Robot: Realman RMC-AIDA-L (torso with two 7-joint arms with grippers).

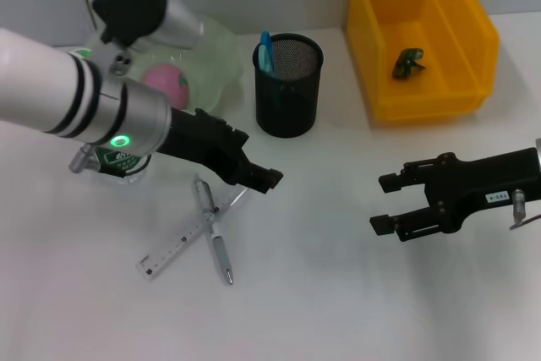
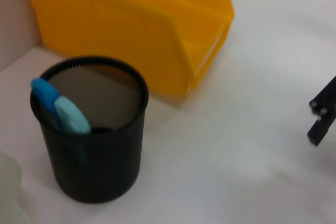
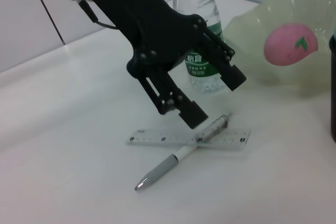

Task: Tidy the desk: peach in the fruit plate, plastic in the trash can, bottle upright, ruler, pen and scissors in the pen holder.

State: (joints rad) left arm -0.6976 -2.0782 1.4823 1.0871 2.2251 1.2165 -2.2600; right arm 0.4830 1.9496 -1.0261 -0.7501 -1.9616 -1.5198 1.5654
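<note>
My left gripper (image 1: 258,177) is open and empty, hovering just above the grey pen (image 1: 213,230) that lies crossed over the clear ruler (image 1: 180,244). The right wrist view shows the gripper (image 3: 214,95) over the pen (image 3: 178,156) and ruler (image 3: 157,139). The peach (image 1: 166,82) lies in the pale green fruit plate (image 1: 215,48). The bottle (image 3: 197,30) stands upright behind my left arm. Blue-handled scissors (image 1: 265,52) stand in the black mesh pen holder (image 1: 288,95). Green plastic (image 1: 408,62) lies in the yellow trash can (image 1: 473,35). My right gripper (image 1: 387,204) is open and empty at the right.
In the left wrist view the pen holder (image 2: 94,145) with the scissors (image 2: 63,111) stands close in front of the yellow trash can (image 2: 136,24). The white table (image 1: 321,293) runs between the two grippers.
</note>
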